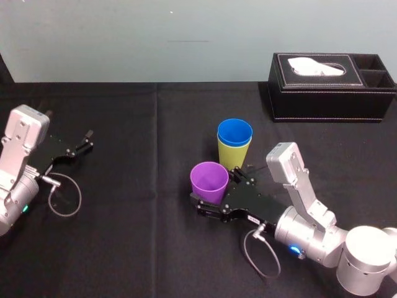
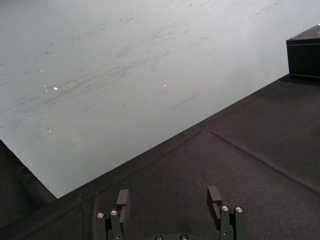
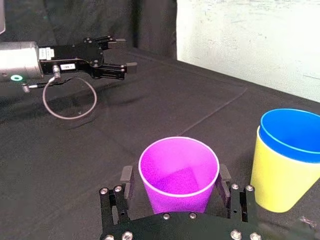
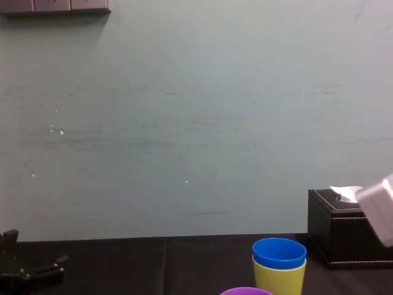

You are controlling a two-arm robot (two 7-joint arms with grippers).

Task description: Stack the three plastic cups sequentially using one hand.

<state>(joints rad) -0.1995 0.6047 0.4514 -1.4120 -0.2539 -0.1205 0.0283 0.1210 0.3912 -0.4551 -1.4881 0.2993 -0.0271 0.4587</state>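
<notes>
The right gripper [image 1: 217, 188] [image 3: 175, 182] lies low on the black surface [image 1: 136, 236], nearest the robot. Its jaws are spread to either side of the purple cup [image 1: 209, 177] [image 3: 177, 165]. In the right wrist view a thin dark gap shows between each finger and the cup wall. The cup stands upright, mouth up, and its base is hidden behind the gripper body. A white strip [image 1: 253, 220] on that body may be a label, but nothing on it can be read. A cable [image 1: 260, 261] loops out beside the wrist.

Just beyond and slightly right, the blue cup [image 1: 234, 133] [image 3: 295, 132] sits nested inside the yellow-green cup [image 1: 232, 158] [image 3: 277, 175], with only its upper band showing. The pair stands apart from the purple cup. In the chest view the bottom edge cuts off the yellow-green cup's foot and leaves only a sliver of the purple rim [image 4: 245, 291].

Well off to the left, the left gripper [image 1: 90, 139] [image 2: 168, 197] [image 3: 125, 54] hovers over bare cloth with its jaws spread and nothing between them. A white label [image 3: 67, 66] on it carries dark print too small to read.

At the far right stands a black box [image 1: 322, 93] with pale stitching and a white tissue [image 1: 316, 67] poking out. No brand can be made out on it. In the chest view it is partly covered by the right arm. Behind everything is a pale scuffed wall [image 1: 186, 37].
</notes>
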